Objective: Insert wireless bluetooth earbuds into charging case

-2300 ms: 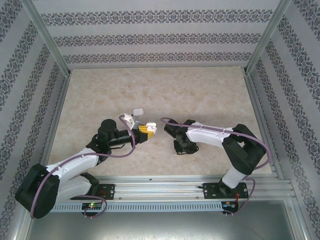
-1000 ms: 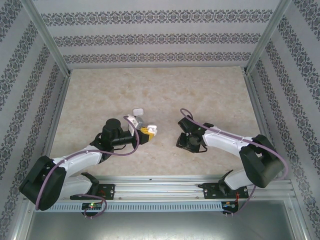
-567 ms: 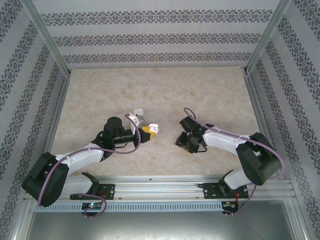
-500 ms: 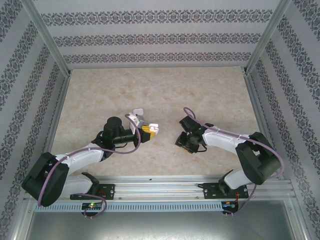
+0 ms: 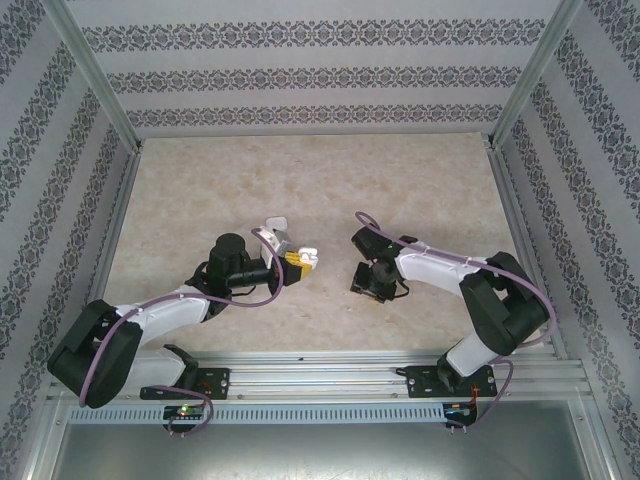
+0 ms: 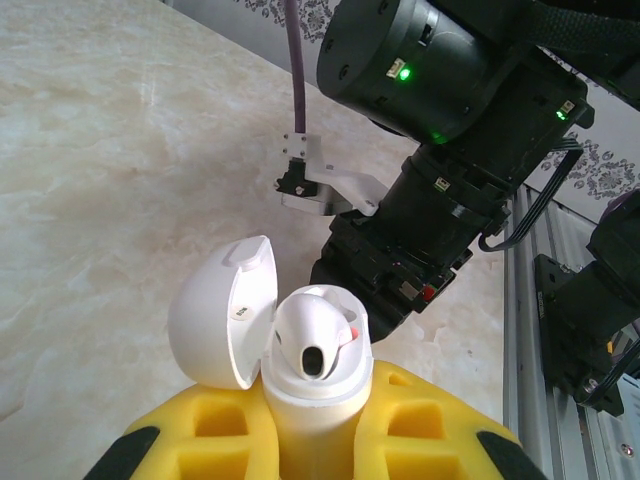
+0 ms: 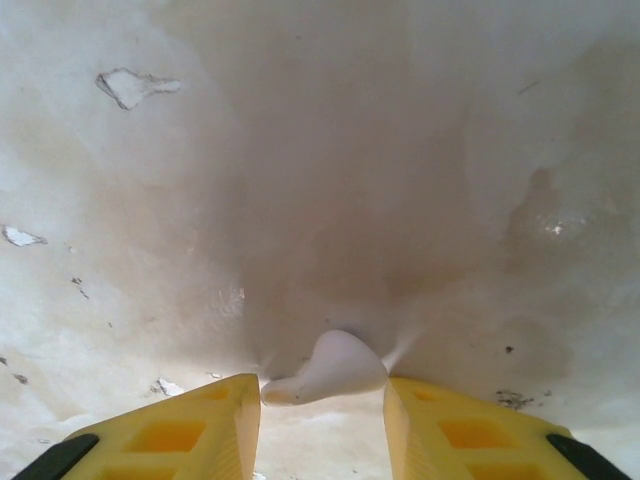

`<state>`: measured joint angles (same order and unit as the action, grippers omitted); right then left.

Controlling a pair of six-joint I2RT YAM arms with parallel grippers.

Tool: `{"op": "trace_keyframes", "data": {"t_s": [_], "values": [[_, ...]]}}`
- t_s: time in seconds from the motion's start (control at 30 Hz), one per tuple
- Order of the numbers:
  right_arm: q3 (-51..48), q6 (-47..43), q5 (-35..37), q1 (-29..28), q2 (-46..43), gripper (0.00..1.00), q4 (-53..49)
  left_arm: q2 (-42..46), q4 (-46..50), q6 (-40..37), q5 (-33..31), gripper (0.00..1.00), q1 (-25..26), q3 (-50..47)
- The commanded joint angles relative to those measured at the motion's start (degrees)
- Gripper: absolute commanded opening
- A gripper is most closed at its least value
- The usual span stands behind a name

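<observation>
My left gripper point(image 5: 297, 262) is shut on the white charging case point(image 6: 315, 405) and holds it upright above the table. The case's lid point(image 6: 220, 315) is swung open to the left, and one white earbud point(image 6: 312, 335) sits in the case. My right gripper point(image 5: 372, 285) points down at the marble table, right of the case. In the right wrist view a second white earbud point(image 7: 335, 365) lies on the table at the tips of that gripper point(image 7: 322, 388). The yellow fingers point(image 7: 215, 415) touch its two ends.
A second white case point(image 5: 272, 222) lies on the table just behind the left gripper. The right arm's black wrist point(image 6: 440, 200) hangs close beyond the held case. Patterned walls point(image 5: 320, 75) stand around the table, with a metal rail point(image 5: 330, 372) at the near edge.
The right gripper has shifted slightly left and its fingers have opened wider around the earbud on the table. The left arm has edged slightly right, still holding the case.
</observation>
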<state>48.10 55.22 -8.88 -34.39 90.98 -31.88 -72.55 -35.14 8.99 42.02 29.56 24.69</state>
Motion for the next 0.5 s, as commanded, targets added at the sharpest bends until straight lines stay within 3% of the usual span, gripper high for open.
{"op": "trace_keyframes", "data": {"t_s": [0.0,0.47], "values": [[2.97,-3.42,4.27,-0.47,2.23,0.37,4.3,0.46,-0.71,-1.48,1.39,0.0,0.25,1.51],[7.96,-5.68,6.57,-2.28,5.51,0.38,1.29,1.45,0.99,-2.75,1.66,0.0,0.24,1.63]]}}
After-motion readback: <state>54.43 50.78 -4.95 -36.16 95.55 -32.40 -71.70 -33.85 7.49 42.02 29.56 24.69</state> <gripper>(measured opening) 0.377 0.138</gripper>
